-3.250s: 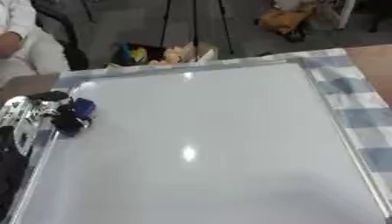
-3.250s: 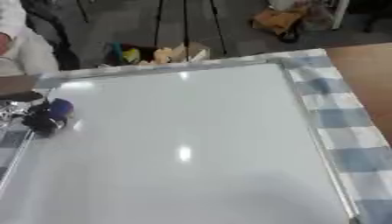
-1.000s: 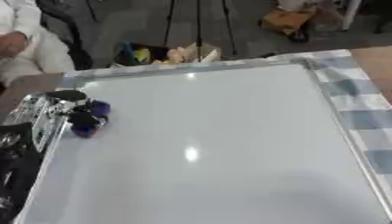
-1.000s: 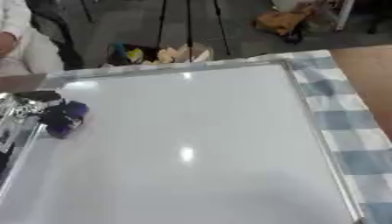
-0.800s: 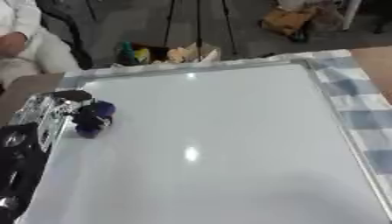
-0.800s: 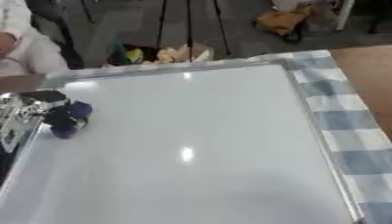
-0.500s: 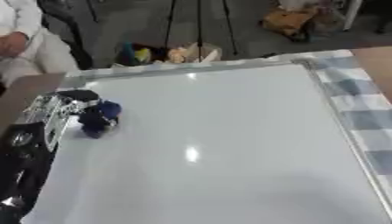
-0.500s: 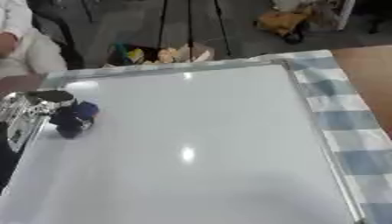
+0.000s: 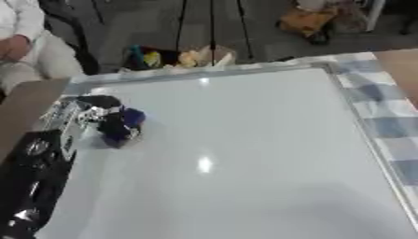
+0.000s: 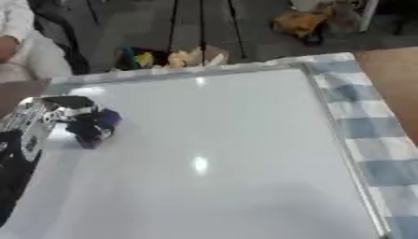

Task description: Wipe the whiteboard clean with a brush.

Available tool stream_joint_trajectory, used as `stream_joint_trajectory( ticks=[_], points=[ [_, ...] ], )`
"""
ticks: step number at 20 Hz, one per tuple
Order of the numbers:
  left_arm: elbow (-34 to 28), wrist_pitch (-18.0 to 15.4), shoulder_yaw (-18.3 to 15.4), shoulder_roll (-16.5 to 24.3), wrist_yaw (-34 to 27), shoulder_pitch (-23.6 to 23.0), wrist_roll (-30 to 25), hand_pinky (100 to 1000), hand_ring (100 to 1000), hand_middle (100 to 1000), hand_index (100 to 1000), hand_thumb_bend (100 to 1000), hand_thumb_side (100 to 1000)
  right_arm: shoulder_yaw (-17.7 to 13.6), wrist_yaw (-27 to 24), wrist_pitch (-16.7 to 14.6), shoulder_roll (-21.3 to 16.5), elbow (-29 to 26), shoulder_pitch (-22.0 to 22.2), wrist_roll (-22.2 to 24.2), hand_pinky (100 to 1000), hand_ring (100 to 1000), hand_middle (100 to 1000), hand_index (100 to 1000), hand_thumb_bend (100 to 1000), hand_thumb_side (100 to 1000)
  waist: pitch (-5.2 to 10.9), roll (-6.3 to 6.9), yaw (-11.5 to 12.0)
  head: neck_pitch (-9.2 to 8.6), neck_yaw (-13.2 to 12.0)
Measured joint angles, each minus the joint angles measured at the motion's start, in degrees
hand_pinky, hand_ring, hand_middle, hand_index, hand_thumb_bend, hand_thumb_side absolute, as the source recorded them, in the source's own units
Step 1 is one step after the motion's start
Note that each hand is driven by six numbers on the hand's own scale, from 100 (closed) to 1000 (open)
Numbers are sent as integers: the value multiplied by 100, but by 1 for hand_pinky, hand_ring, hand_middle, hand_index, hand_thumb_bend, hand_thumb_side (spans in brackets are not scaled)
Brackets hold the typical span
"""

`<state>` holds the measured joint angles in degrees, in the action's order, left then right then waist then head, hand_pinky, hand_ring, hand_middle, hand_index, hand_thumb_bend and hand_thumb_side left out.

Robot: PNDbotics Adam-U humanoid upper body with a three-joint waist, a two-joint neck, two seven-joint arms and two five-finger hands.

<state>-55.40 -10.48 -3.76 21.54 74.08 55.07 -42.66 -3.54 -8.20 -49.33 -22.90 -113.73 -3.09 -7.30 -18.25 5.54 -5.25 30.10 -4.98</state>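
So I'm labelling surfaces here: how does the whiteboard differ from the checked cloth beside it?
The whiteboard is plain white and glossy, catching a light glare; the checked cloth is matte, with blue-grey and white squares. The whiteboard has a metal frame; the checked cloth shows none. The left hand holds a dark blue brush on the whiteboard, while the cloth carries nothing. Both lie flat.

Beyond the table's far edge lies a grey floor [image 9: 155, 28] in dim light. The thin black legs of a tripod [image 9: 212, 21] stand on it, spreading downward. At their foot sits a low heap of yellow, green and pale things [image 9: 176, 57], too blurred to name. Farther right rests a blurred orange-brown bundle [image 9: 306, 21]. A blue-and-white checked cloth [image 10: 372, 140] covers the brown wooden tabletop [image 9: 400, 65] at right.
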Motion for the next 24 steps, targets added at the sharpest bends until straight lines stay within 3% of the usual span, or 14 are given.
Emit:
stream_joint_trajectory(
  ticks=[9, 24],
  points=[
    [8, 133, -2, -43, 82, 20, 104, 728, 636, 340, 293, 100, 717, -11, -52, -6, 0, 0, 1, 10, 833, 845, 587, 909, 100, 946, 0, -1, 3, 1, -17],
    [321, 507, -181, 49, 368, 63, 503, 732, 633, 333, 294, 100, 722, -14, -54, -65, 0, 0, 7, 24, 832, 844, 587, 907, 100, 946, 0, -32, 11, 0, -18]
  ],
)
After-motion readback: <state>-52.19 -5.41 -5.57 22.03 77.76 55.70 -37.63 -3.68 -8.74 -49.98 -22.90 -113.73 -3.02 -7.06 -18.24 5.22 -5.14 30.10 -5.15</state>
